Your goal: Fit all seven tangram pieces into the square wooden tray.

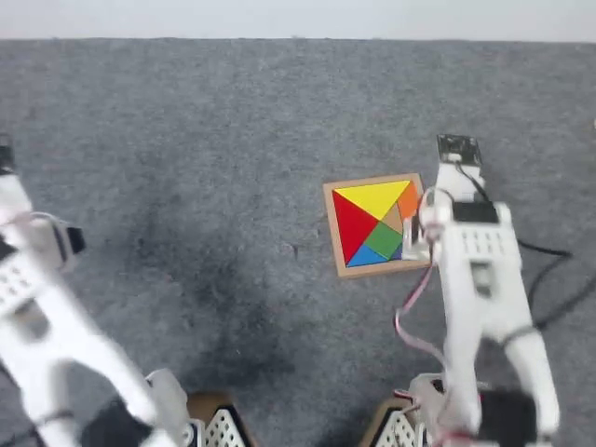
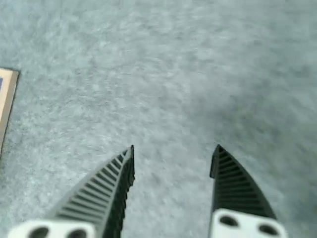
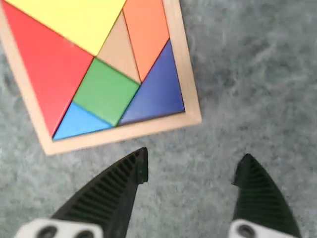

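You have the square wooden tray (image 1: pixel 332 233) lying flat on the grey felt-covered tabletop (image 1: pixel 205 140). It sits right of the middle, about halfway between the far and near edges, and is turned slightly askew to them.

Seven pieces lie inside it and together cover its floor:
- The large yellow triangle (image 3: pixel 74 20) runs along the far rim.
- The large red triangle (image 3: pixel 44 64) runs along the left rim.
- The green square (image 3: pixel 105 91) sits between them, towards the near rim.
- The small light-blue triangle (image 3: pixel 79 124) lies against the near rim.
- The dark blue triangle (image 3: pixel 156 94) fills the near right corner.
- The orange parallelogram (image 3: pixel 147 34) runs along the right rim.
- The small plain-wood triangle (image 3: pixel 119 52) sits in the middle.

Your right gripper (image 3: pixel 194 153) hangs over bare tabletop just beside the tray's near rim. Its jaws are spread wide, hold nothing and are clear of the wood. The right arm (image 1: pixel 475 270) reaches in from the near edge along the tray's right side.

Your left gripper (image 2: pixel 174 148) is likewise spread and empty above bare grey surface. The left arm (image 1: pixel 37 317) stands by the left edge, well apart from the tray.
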{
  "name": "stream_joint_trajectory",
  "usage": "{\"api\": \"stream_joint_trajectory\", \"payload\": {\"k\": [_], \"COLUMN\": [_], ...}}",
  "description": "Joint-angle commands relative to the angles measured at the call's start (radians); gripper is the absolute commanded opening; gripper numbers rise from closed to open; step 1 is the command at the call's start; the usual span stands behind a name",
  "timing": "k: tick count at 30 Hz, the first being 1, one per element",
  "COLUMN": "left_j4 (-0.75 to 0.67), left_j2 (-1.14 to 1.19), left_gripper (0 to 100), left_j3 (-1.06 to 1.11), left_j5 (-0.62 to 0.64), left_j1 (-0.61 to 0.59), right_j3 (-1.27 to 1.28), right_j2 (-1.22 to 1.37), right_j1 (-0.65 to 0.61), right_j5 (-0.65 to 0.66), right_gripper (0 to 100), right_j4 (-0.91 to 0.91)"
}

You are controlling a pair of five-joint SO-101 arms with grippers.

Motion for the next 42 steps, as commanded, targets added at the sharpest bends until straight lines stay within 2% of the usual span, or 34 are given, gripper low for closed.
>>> {"api": "stream_joint_trajectory", "payload": {"k": [1,5,7,10,18,21,26,31,42], "left_j4": [0.032,0.037,0.037,0.037,0.034,0.031,0.017,-0.037,-0.037], "left_j2": [-0.296,-0.583,-0.718,-0.907,-1.298,-1.278,-1.284,-1.283,-1.283], "left_gripper": [24,24,24,24,25,25,25,24,24], "left_j3": [0.148,0.394,0.515,0.668,0.940,0.987,0.998,1.069,1.070], "left_j5": [-0.012,-0.064,-0.114,-0.138,-0.135,-0.121,-0.005,0.031,0.026], "left_j1": [0.078,0.178,0.230,0.273,0.287,0.339,0.433,0.462,0.462], "right_j3": [0.115,0.269,0.350,0.468,0.756,0.842,0.956,0.953,0.953], "right_j2": [-0.239,-0.429,-0.522,-0.653,-0.935,-1.030,-1.213,-1.368,-1.356], "right_j1": [0.018,0.018,0.018,0.019,0.131,0.137,0.137,0.139,0.134], "right_j5": [0.046,0.250,0.316,0.328,0.322,0.328,0.330,0.330,0.330], "right_gripper": [15.1,0.4,1.7,1.8,0.6,0.6,0.6,0.6,0.6], "right_j4": [-0.001,0.001,0.008,-0.002,-0.084,-0.082,-0.074,0.073,0.124]}}
